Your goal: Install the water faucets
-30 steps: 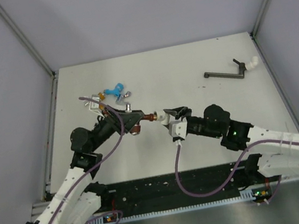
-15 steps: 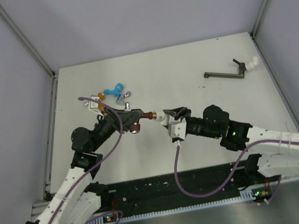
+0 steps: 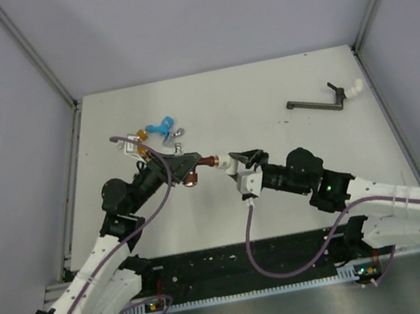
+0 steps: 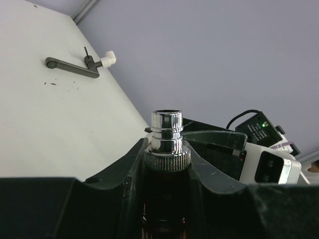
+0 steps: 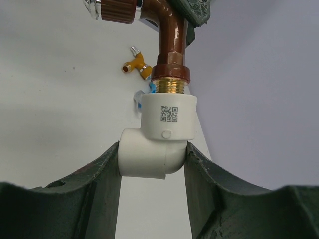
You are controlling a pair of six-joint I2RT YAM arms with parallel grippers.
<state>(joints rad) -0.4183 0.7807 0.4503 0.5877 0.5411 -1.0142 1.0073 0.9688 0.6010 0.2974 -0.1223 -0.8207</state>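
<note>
A dark red-brown faucet (image 3: 202, 165) hangs between my two grippers above the table's middle. My left gripper (image 3: 186, 166) is shut on its body; in the left wrist view the faucet's silvery tip (image 4: 167, 135) sticks out past the gripper (image 4: 166, 162). My right gripper (image 3: 235, 162) is shut on a white elbow fitting (image 5: 157, 142). The faucet (image 5: 170, 47) has its brass thread seated in the elbow's mouth. The light blue faucet (image 3: 160, 125), the orange faucet (image 3: 139, 140) and the grey faucet (image 3: 176, 134) lie on the table behind the left gripper. The orange one also shows in the right wrist view (image 5: 137, 65).
A dark metal lever with a white fitting (image 3: 321, 102) lies at the back right, also in the left wrist view (image 4: 75, 67). Grey walls with metal rails (image 3: 48, 71) close in the table on three sides.
My left gripper has rolled a little with the faucet, so its knob has shifted slightly. The right gripper and the elbow have stayed almost still.
</note>
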